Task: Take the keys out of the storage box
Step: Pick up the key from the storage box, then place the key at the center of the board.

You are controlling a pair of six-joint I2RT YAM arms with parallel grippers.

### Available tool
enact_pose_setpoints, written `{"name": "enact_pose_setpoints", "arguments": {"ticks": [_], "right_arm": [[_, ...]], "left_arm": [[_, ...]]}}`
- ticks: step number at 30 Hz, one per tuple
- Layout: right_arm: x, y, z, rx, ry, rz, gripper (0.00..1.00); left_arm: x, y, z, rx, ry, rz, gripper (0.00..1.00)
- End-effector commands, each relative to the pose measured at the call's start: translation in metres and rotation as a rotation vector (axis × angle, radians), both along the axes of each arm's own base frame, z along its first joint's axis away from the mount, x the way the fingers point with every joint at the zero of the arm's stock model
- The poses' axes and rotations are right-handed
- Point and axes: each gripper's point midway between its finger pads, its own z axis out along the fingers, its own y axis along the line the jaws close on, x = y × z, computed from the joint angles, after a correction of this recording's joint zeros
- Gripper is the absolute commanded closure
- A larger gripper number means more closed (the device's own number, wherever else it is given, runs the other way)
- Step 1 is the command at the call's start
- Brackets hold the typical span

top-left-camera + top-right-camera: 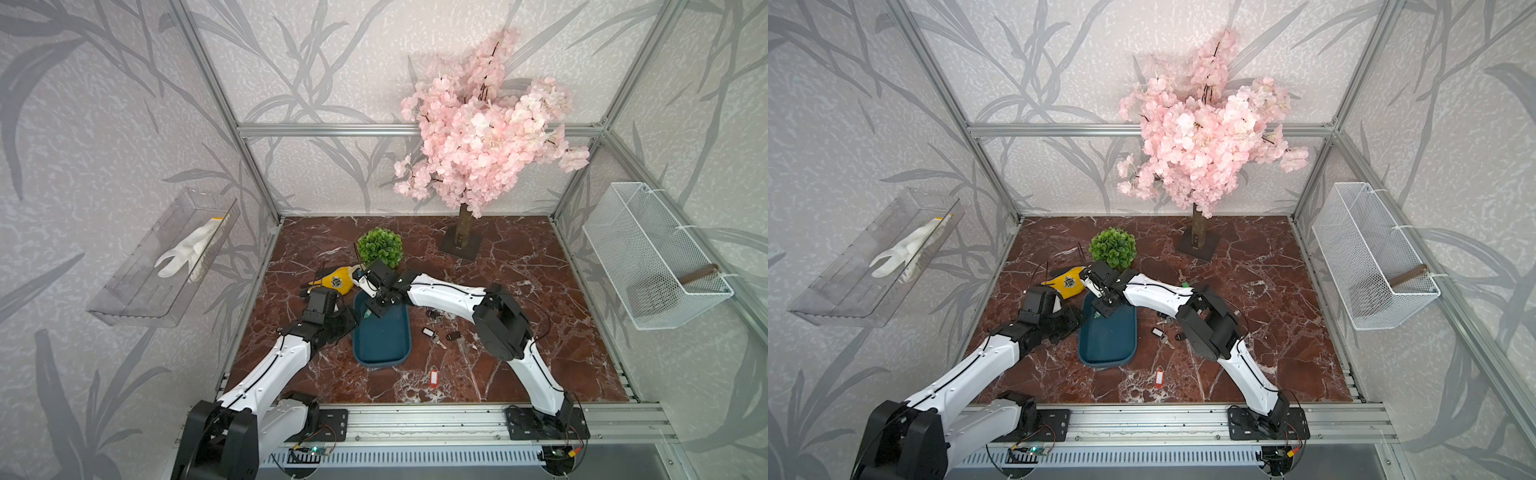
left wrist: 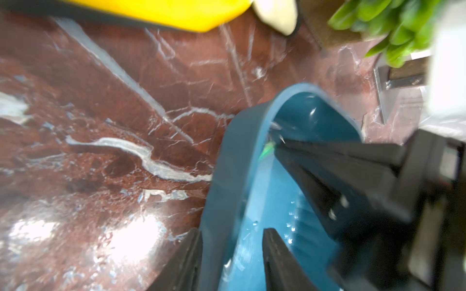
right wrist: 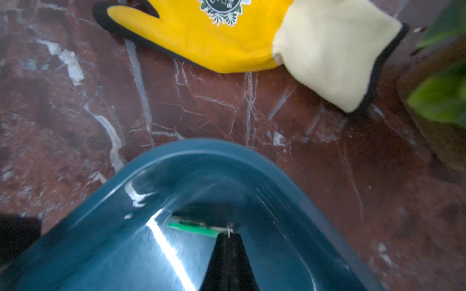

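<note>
Okay, one silver key with a green oblong plastic tag (image 3: 194, 228) sits in the far end of the shallow dark teal plastic storage box (image 1: 380, 340), close to the far-left corner. It looks like the last one inside, since the rest of the box floor shows bare in both top views.

The right gripper (image 3: 228, 236) is clenched, tips together on that key's thin metal ring. The claw comes in from the right and points down. The tag's long axis runs sideways off the fingertips toward the box's left wall. The blade is hidden, and I can't tell if the tag is off the floor. My call is the lift goes up, then right over the right rim.

The left gripper (image 2: 233, 230) straddles the box's left rim, one finger outside and one inside, jaws apart, holding nothing. The left arm is the nearer one.

The other keys (image 1: 436, 332) lie scattered on the red-brown marble tabletop (image 1: 540, 353) right of the box, with a red-tagged key (image 1: 433, 380) nearer. A yellow work glove (image 3: 214, 42) lies beyond the far rim, apart from it.
</note>
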Motion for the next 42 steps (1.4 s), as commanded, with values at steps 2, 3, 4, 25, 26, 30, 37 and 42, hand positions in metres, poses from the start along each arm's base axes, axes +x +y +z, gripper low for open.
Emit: {"name": "enact_pose_setpoints", "arguments": {"ticks": [2, 3, 4, 25, 26, 30, 37, 42], "right_arm": [[-0.013, -0.018, 0.069, 0.079, -0.064, -0.004, 1.00], [-0.017, -0.025, 0.076, 0.083, -0.069, -0.008, 1.00], [-0.021, -0.033, 0.086, 0.089, -0.078, -0.013, 1.00], [-0.153, -0.245, 0.100, -0.017, 0.178, -0.429, 1.00], [-0.160, -0.251, 0.093, -0.025, 0.208, -0.451, 1.00], [-0.180, -0.267, 0.072, -0.040, 0.299, -0.522, 1.00], [-0.204, -0.276, 0.031, -0.076, 0.432, -0.570, 1.00], [-0.207, -0.273, 0.010, -0.102, 0.471, -0.574, 1.00]], "left_arm": [[0.005, 0.015, 0.029, 0.058, -0.095, 0.040, 0.37], [0.005, 0.018, 0.034, 0.066, -0.113, 0.052, 0.32], [0.005, 0.022, 0.039, 0.079, -0.132, 0.070, 0.27], [0.016, 0.056, 0.048, 0.184, -0.222, 0.210, 0.00], [0.018, 0.056, 0.048, 0.186, -0.219, 0.209, 0.00], [0.023, 0.055, 0.048, 0.192, -0.215, 0.199, 0.00], [0.024, 0.053, 0.040, 0.192, -0.186, 0.190, 0.00], [0.023, 0.053, 0.038, 0.190, -0.182, 0.193, 0.00]]}}
